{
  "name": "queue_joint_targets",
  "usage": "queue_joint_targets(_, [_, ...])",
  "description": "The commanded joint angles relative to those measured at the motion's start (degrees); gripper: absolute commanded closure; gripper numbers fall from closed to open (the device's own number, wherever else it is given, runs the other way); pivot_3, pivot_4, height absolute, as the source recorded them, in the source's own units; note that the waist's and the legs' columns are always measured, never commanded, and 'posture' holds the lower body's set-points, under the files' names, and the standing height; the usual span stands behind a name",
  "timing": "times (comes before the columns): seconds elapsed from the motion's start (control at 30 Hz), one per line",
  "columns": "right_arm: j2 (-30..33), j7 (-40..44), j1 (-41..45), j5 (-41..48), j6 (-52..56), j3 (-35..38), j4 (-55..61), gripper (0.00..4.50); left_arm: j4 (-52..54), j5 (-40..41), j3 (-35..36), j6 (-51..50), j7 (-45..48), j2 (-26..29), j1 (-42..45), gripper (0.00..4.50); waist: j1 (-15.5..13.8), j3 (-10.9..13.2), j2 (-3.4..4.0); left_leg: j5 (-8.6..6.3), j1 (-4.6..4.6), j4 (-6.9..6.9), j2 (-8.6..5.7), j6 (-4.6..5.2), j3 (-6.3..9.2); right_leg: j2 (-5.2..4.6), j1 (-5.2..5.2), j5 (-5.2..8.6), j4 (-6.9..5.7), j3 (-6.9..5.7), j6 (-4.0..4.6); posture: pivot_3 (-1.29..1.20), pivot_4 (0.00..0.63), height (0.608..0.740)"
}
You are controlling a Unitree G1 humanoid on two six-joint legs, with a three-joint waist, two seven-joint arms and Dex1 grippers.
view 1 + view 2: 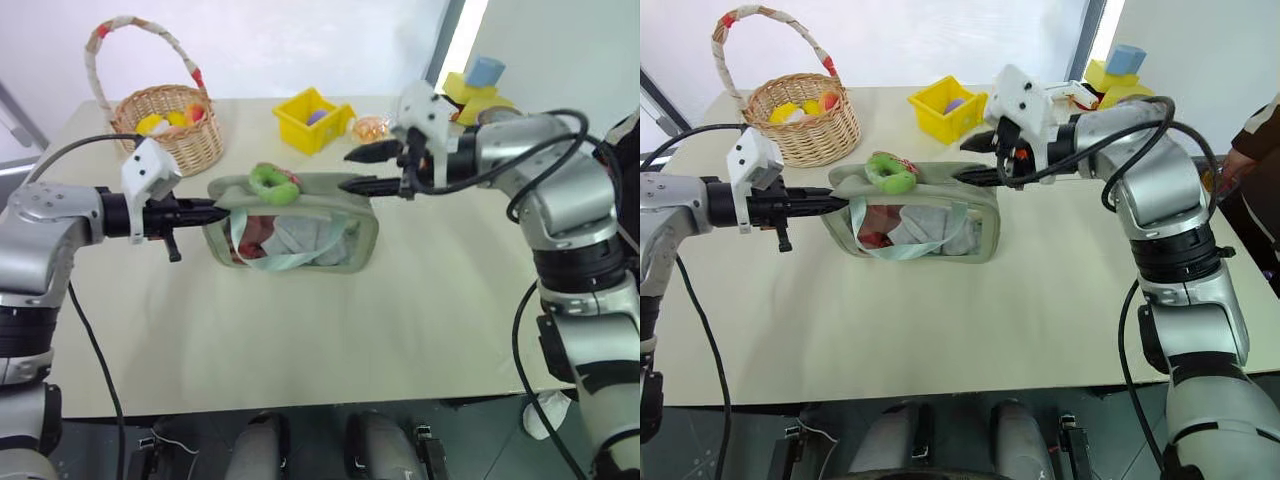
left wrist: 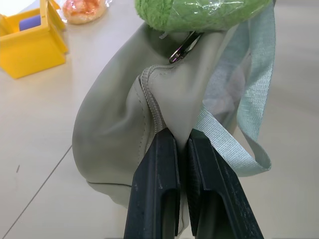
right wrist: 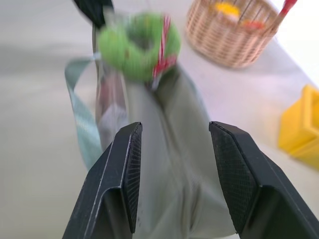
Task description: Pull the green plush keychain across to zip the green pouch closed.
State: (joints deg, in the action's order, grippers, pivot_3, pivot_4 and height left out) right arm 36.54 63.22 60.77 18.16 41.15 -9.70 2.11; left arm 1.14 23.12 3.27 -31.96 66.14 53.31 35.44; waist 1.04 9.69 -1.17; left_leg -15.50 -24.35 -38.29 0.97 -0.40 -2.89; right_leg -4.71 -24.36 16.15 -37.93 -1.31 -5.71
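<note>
Pinching the green pouch (image 1: 300,235) at its zipper end, left end effector (image 1: 218,210) anchors it on the tabletop (image 1: 400,320). Right end effector (image 1: 352,170) hovers fingers apart, holding nothing, over the opposite end. Green plush keychain (image 1: 272,183) sits between them, nearer the left, zip seemingly still open.

The left gripper (image 1: 218,210) reaches in from the left, nearly level, jaws pinched shut on the pouch (image 1: 300,225) end seam. The right gripper (image 1: 352,170) hovers at the pouch's opposite end, jaws parted, gripping nothing.
</note>
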Motion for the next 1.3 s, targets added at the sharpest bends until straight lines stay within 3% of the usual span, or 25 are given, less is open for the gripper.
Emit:
queue_joint_targets(0.03, [-5.43, -2.45, 2.56, 4.01, 2.89, 0.47, 5.37, 2.17, 0.27, -0.65, 0.03, 0.51, 0.17, 0.79, -0.06, 4.5, 0.05, 0.0, 0.0, 0.0, 0.0, 0.0, 0.01, 0.0, 0.0, 0.0, 0.0, 0.0, 0.0, 0.0, 0.0, 0.0, 0.15, 0.739])
queue_joint_targets(0.27, [-12.97, -7.64, 0.64, -2.57, -3.62, -7.58, 4.34, 2.17, 0.51, -0.52, -0.1, 0.12, -0.21, 0.8, 0.6, 4.5, -0.27, 0.0, -0.01, 0.03, -0.05, -0.03, -0.02, -0.05, 0.04, -0.06, 0.0, 0.0, -0.02, 0.0, 0.0, 0.0, 0.15, 0.739])
queue_joint_targets(0.73, [-13.62, -8.96, 0.24, -9.64, -12.07, -9.95, -1.37, 2.17, 1.43, 0.06, 0.08, -0.7, -0.55, 0.5, 0.67, 4.5, -0.05, 0.0, -0.01, 0.08, -0.04, -0.02, -0.02, -0.13, 0.05, -0.02, 0.0, 0.0, -0.02, -0.01, 0.0, 0.0, 0.15, 0.739])
queue_joint_targets(0.8, [-13.79, -9.02, 0.4, -9.55, -12.29, -9.25, -1.91, 2.71, 1.11, -0.08, -0.14, -0.51, -0.56, 0.31, 0.96, 4.5, -0.05, 0.0, -0.01, 0.07, -0.04, -0.02, -0.02, -0.13, 0.04, -0.02, 0.0, 0.0, -0.02, -0.01, 0.0, 0.0, 0.15, 0.739])
queue_joint_targets(0.93, [-12.98, -8.85, 0.57, -9.27, -12.29, -7.73, -2.41, 4.45, 0.36, -0.42, -0.69, -0.13, -0.58, -0.19, 1.77, 4.5, -0.09, 0.0, -0.01, 0.08, -0.04, -0.02, -0.02, -0.14, 0.04, -0.02, 0.0, 0.0, -0.01, -0.01, 0.0, 0.0, 0.15, 0.739])
queue_joint_targets(1.13, [-11.12, -10.41, 0.6, -5.55, -5.41, -1.26, -0.93, 4.45, -0.38, -0.7, -1.0, 0.16, -0.66, -0.74, 2.24, 4.5, -0.27, 0.0, -0.01, 0.08, -0.05, -0.02, -0.02, -0.15, 0.05, -0.03, 0.0, 0.0, -0.02, -0.01, 0.0, 0.0, 0.15, 0.739])
queue_joint_targets(1.3, [-4.84, -15.19, 0.43, -4.06, 2.21, 7.98, 0.13, 4.45, -0.5, -0.86, -0.6, 0.37, -0.94, -0.66, 1.05, 4.5, -0.44, 0.0, -0.01, 0.07, -0.06, -0.03, -0.02, -0.13, 0.06, -0.09, 0.01, 0.0, -0.01, -0.02, 0.0, 0.0, 0.15, 0.739])
